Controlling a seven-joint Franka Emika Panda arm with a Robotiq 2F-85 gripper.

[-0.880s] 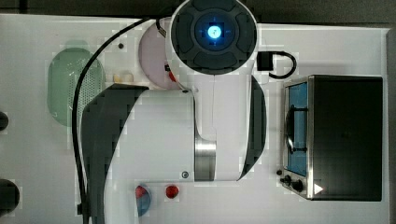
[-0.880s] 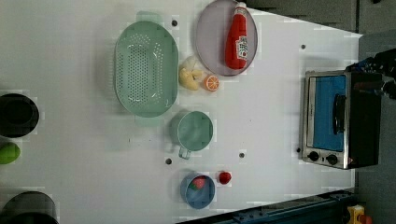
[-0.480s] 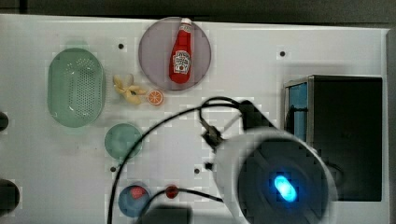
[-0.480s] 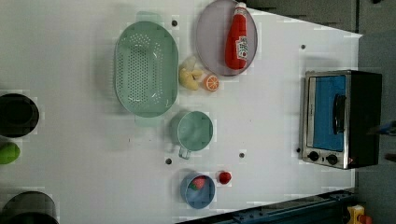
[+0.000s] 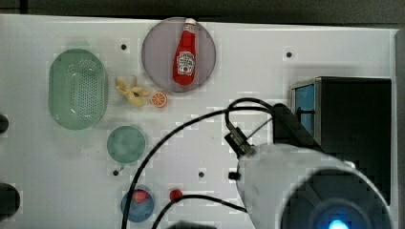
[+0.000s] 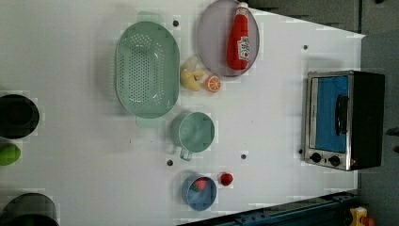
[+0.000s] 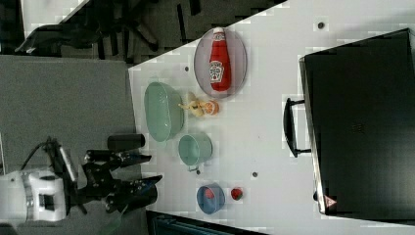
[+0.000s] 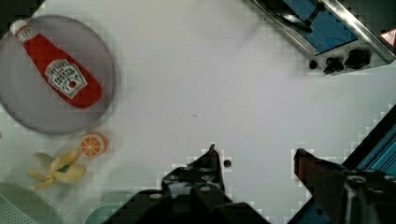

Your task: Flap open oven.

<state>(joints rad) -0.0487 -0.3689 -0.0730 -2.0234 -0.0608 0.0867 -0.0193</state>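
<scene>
The oven [image 6: 343,120] stands at the left view's right, its blue glass door shut and the black handle [image 6: 342,114] lying across it. The oven [image 7: 362,122] also shows in the right view with its handle [image 7: 288,127] sticking out, and in the wrist view the oven [image 8: 327,28] sits at a corner. My gripper [image 8: 257,161] is open, nothing between its black fingers [image 8: 210,163], hanging over bare table apart from the oven. In the right view the gripper [image 7: 147,170] looks far from the oven. The white arm [image 5: 310,191] covers part of the oven [image 5: 356,119] in the top view.
A ketchup bottle [image 5: 185,55] lies on a purple plate [image 5: 157,62]. Nearby sit a green colander [image 5: 77,89], a banana [image 5: 130,90], an orange slice [image 5: 158,99], a teal cup [image 5: 126,144] and a blue bowl [image 5: 137,206]. Black cables [image 5: 191,129] trail across the table.
In the top view the arm has swung from the upper middle down to the lower right, beside the oven. The oven door stays shut.
</scene>
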